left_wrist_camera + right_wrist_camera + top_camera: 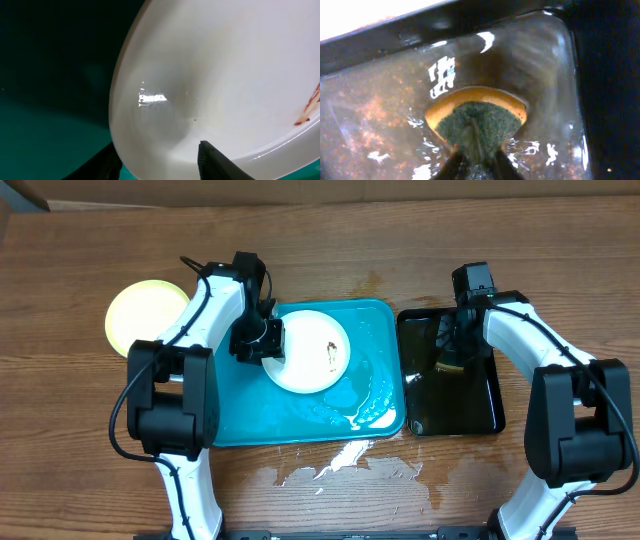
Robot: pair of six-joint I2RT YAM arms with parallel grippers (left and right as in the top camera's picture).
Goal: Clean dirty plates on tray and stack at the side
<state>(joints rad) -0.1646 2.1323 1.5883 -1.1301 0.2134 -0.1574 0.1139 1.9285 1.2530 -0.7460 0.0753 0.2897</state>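
A white plate (310, 360) with a brown smear lies on the turquoise tray (255, 412). My left gripper (268, 340) stands open at its left rim. In the left wrist view the plate (225, 70) fills the frame; one finger (216, 162) is outside the rim and the other inside it. A pale yellow plate (145, 315) sits on the table left of the tray. My right gripper (450, 358) is shut on a green-and-yellow sponge (480, 120), low inside the black tray (455, 412).
The black tray (380, 105) holds murky brownish water. Water lies in the turquoise tray's front right corner (375, 412). A spill (340, 465) wets the wooden table in front of it. Both arms reach in from the near edge.
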